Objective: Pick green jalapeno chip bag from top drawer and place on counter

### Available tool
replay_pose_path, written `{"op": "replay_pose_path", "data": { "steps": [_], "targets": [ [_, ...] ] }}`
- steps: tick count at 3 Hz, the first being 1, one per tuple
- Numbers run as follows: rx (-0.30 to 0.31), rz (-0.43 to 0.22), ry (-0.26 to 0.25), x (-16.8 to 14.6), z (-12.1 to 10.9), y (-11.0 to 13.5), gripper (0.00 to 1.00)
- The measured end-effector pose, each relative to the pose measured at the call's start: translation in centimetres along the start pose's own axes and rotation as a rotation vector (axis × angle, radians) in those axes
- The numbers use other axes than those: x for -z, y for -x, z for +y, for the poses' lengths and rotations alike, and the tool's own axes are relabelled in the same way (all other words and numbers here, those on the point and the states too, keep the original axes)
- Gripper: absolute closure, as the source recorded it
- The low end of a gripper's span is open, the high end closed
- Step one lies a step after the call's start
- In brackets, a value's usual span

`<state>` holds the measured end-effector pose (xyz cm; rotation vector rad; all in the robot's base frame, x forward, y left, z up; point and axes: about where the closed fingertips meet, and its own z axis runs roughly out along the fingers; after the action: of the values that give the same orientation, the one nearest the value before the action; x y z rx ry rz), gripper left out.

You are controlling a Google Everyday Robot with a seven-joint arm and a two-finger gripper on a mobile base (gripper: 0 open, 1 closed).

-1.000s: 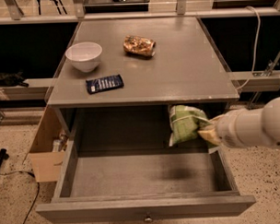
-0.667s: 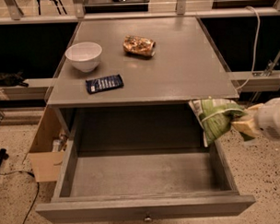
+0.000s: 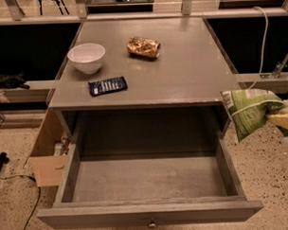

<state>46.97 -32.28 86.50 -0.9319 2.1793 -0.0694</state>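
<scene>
Hand cut by right edge, seemingly gripping bag.

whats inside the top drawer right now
Only bare grey floor shows in the top drawer; the strip behind its front panel is hidden. The green jalapeno chip bag hangs outside, past its right side, gripped by the tool at the picture's right edge.

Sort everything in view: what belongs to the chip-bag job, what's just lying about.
Job: green jalapeno chip bag, held by the gripper at the right edge, beside the top drawer; counter.
Lying about: white bowl, brown-gold drink can, dark blue packet, cardboard box.
</scene>
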Motion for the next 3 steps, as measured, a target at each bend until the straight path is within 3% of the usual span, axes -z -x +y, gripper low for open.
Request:
{"op": "replay_pose_path", "data": {
  "steps": [1,2,3],
  "targets": [
    [0.019,-0.020,-0.038,0.2,-1.6,2.7,1.00],
    [0.040,-0.082,-0.079,0.4,-3.7,8.3,1.00],
    [0.077,-0.134,-0.068,-1.2,-3.3,14.3,1.00]
  ]
}}
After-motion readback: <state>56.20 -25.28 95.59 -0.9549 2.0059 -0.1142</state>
